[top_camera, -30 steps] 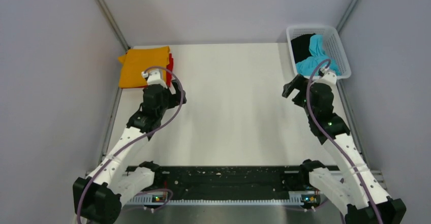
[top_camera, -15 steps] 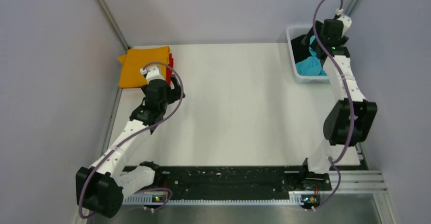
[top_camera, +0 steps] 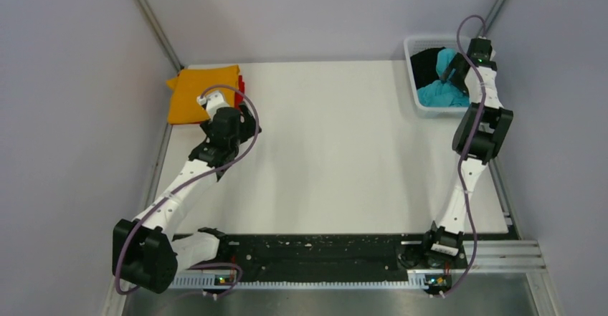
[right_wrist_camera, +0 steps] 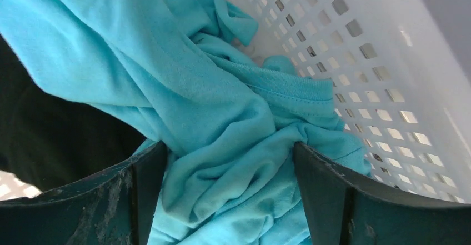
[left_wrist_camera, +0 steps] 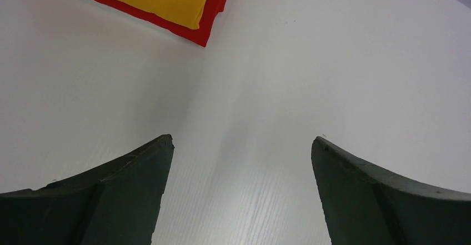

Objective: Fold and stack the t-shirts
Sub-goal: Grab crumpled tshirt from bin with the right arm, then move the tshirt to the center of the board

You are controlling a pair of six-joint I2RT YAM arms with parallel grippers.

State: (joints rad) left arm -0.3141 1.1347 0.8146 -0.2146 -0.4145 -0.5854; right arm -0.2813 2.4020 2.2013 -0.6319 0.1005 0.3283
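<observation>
A lab test booth: plain grey walls (top_camera: 72, 115) enclose a white table (top_camera: 337, 158) bearing robot arms (top_camera: 172, 198).

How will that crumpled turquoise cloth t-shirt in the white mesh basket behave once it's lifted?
Probably floppy: the turquoise t-shirt lies in soft folds, so it should drape and hang. Likely light for its size, being thin cloth. It may drag on the black cloth shirt beside it.

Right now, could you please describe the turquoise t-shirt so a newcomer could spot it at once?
On the table, far right corner, stands a white mesh basket. The turquoise t-shirt lies crumpled inside beside a black t-shirt, the only bright cloth there.
</observation>
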